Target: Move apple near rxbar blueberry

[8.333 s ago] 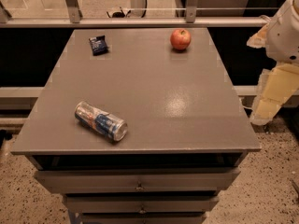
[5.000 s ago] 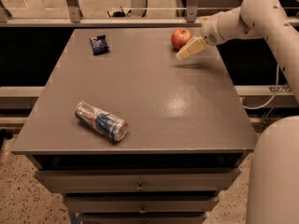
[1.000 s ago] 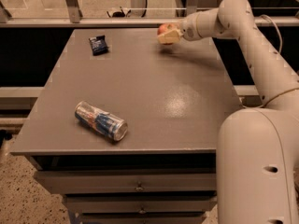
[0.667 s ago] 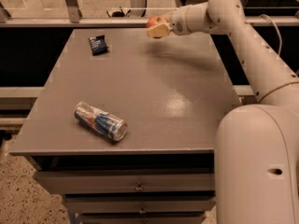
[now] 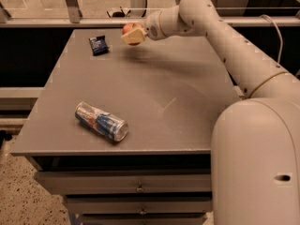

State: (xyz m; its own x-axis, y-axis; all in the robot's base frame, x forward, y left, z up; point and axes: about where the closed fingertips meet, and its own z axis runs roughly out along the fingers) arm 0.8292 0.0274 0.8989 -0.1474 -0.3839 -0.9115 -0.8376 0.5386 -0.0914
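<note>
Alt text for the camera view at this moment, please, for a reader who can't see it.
The robot's gripper holds the red apple above the far side of a grey table, a little to the right of the dark blue rxbar blueberry. A silver-and-blue drink can lies on its side near the front left.

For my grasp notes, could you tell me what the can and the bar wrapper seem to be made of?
The can: likely thin metal, shiny silver end. The wrapper: probably printed plastic film, lying flat. The gripper holds the apple near it.
</note>
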